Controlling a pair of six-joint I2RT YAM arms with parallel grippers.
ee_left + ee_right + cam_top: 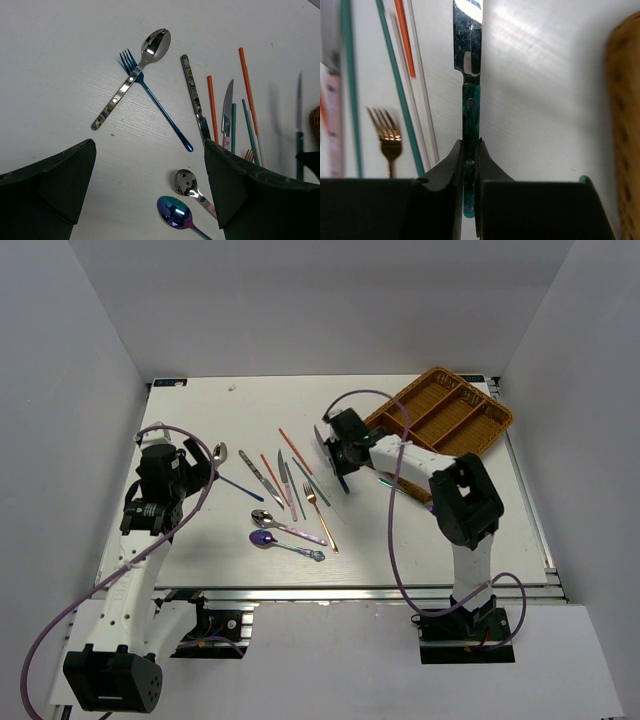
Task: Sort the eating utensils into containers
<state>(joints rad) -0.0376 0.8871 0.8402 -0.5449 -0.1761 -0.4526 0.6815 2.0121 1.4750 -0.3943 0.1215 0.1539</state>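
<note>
The brown wicker tray (450, 410) stands at the far right; its edge shows in the right wrist view (622, 125). My right gripper (335, 462) (471, 150) is shut on a green-handled knife (471, 110), held above the table left of the tray. My left gripper (200, 465) (150, 190) is open and empty above the table. Ahead of it lie a mottled-handled spoon (150, 47) crossing a blue fork (157, 102), a dark-handled knife (194, 97), a silver spoon (186, 182) and an iridescent spoon (175, 212).
Orange chopsticks (211, 105), teal chopsticks (400, 90) and a gold fork (387, 132) lie in a loose row at mid-table (295, 485). A teal-handled utensil (385, 482) lies under the right arm. White walls enclose the table.
</note>
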